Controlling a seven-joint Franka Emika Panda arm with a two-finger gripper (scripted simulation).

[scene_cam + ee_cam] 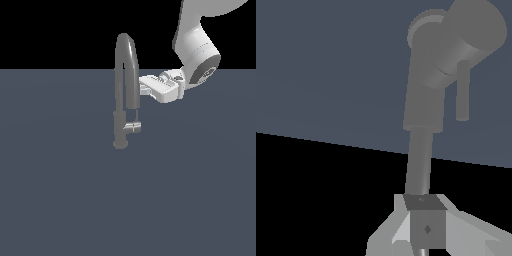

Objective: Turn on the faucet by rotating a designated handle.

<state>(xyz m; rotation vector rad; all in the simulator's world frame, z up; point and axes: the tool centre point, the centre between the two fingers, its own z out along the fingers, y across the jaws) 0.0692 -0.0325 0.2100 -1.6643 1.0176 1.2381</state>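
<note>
The faucet stands mid-scene in the exterior view, its arched spout curving over toward that view's right. The handle is a short silver stub low on the column, with a thin rod rising from it. My gripper is level, well above the handle, with its tips right beside the spout's descending tube. I cannot tell if they touch. In the wrist view the fingers sit together at the bottom, a little right of the middle, shut and empty. The faucet's slim tube runs on past them to the thick column and the handle.
The faucet stands on a flat dark grey-blue surface that fills the lower part of the exterior view. Nothing else lies on it. My white arm comes in from the upper right of the exterior view.
</note>
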